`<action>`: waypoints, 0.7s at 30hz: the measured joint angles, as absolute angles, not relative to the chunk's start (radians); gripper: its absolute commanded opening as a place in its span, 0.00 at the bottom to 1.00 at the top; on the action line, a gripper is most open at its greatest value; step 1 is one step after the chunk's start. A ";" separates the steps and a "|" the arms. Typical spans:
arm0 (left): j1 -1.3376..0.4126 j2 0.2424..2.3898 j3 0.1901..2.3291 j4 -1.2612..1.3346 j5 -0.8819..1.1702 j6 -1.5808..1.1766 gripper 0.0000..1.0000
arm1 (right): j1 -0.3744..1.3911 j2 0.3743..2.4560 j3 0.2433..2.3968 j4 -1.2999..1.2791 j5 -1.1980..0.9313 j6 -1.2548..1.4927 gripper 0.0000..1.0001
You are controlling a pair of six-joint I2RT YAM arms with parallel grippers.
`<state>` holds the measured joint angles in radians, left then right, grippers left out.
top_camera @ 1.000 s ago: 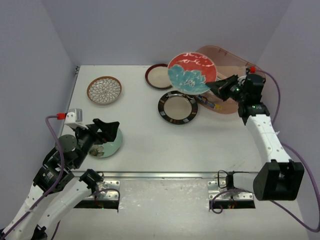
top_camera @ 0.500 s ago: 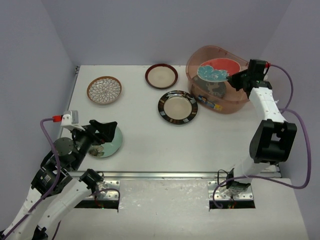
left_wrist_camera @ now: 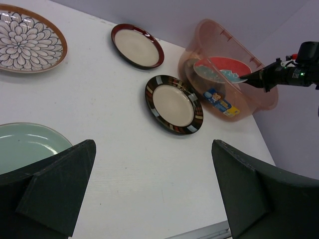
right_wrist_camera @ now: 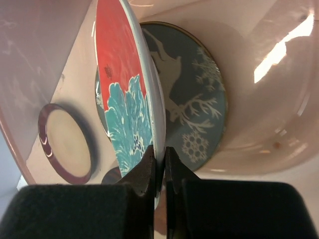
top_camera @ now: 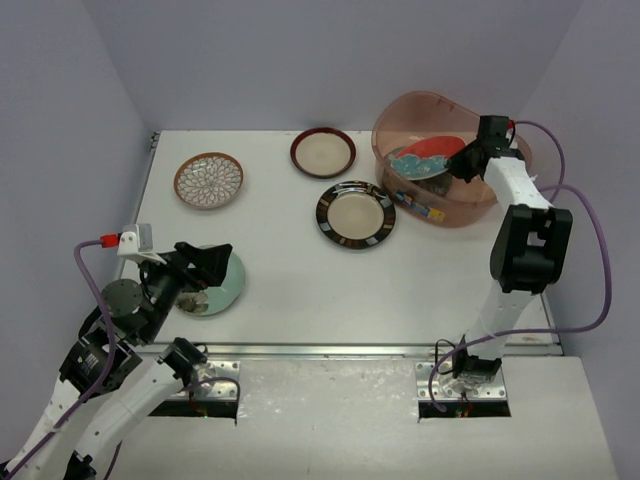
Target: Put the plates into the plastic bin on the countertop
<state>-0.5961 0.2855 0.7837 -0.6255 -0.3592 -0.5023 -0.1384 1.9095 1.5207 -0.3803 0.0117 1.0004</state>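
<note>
My right gripper (top_camera: 463,163) (right_wrist_camera: 159,157) is shut on the rim of the red-blue flower plate (top_camera: 428,156) (right_wrist_camera: 127,99) and holds it tilted inside the plastic bin (top_camera: 395,128), over the grey deer plate (right_wrist_camera: 197,114). On the countertop (top_camera: 300,270) lie the brown-white floral plate (top_camera: 209,180), the dark-red rimmed cream plate (top_camera: 322,152), the black-striped cream plate (top_camera: 356,214) and the mint green plate (top_camera: 222,288). My left gripper (top_camera: 212,262) (left_wrist_camera: 154,199) is open and empty, high above the mint plate's edge (left_wrist_camera: 25,144). The blue-white floral plate is not visible.
The bin (left_wrist_camera: 259,94) stands at the back right corner, close to the right wall. A blue label (top_camera: 420,205) is on its front. Metal mounting plates (top_camera: 300,352) run along the near table edge.
</note>
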 measured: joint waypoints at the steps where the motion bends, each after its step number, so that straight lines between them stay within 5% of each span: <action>1: -0.596 0.286 0.784 -0.626 -0.361 -0.503 1.00 | -0.134 1.928 1.532 -0.371 0.006 0.994 0.00; 6: -0.596 0.285 0.784 -0.626 -0.367 -0.503 1.00 | -0.120 1.977 1.536 -0.350 -0.022 0.982 0.04; 8: -0.596 0.285 0.784 -0.626 -0.367 -0.504 1.00 | -0.119 1.990 1.535 -0.342 -0.041 0.984 0.14; 10: -0.596 0.285 0.784 -0.626 -0.367 -0.504 1.00 | -0.117 1.994 1.535 -0.336 -0.054 0.986 0.39; 11: -0.596 0.285 0.784 -0.626 -0.368 -0.505 1.00 | -0.117 1.995 1.535 -0.335 -0.056 0.987 0.42; 21: -0.596 0.269 0.784 -0.626 -0.372 -0.506 1.00 | -0.116 2.052 1.561 -0.405 -0.061 0.963 0.59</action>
